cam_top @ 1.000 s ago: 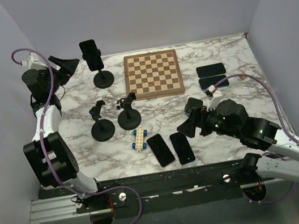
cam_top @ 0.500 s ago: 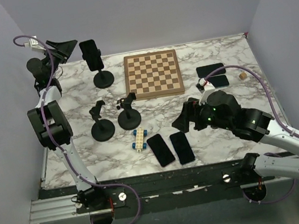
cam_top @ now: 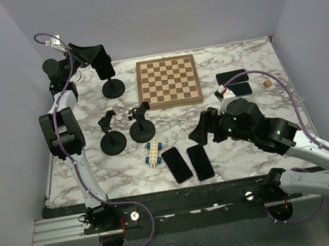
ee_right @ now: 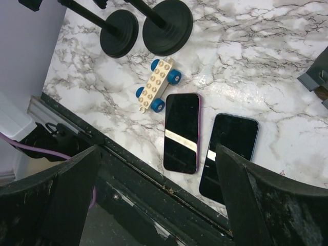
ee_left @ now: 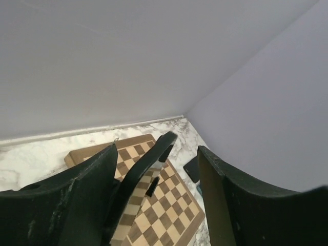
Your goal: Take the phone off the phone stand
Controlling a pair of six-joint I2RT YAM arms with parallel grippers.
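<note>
Left of the chessboard [cam_top: 168, 82], the phone [cam_top: 102, 61] stands upright in its stand [cam_top: 114, 87], long axis vertical; the left gripper [cam_top: 94, 51] brackets it, fingers spread wide; the right gripper [ee_right: 156, 154] also gapes.

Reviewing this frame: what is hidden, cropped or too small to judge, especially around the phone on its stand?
Top external: whether the left tool touches the phone; they overlap.
Left wrist: the phone stand's base, cut off by the bottom edge.
Top external: a small brown item near the table's right edge, too small to identify.
Right wrist: a grey object cropped by the right edge.
</note>
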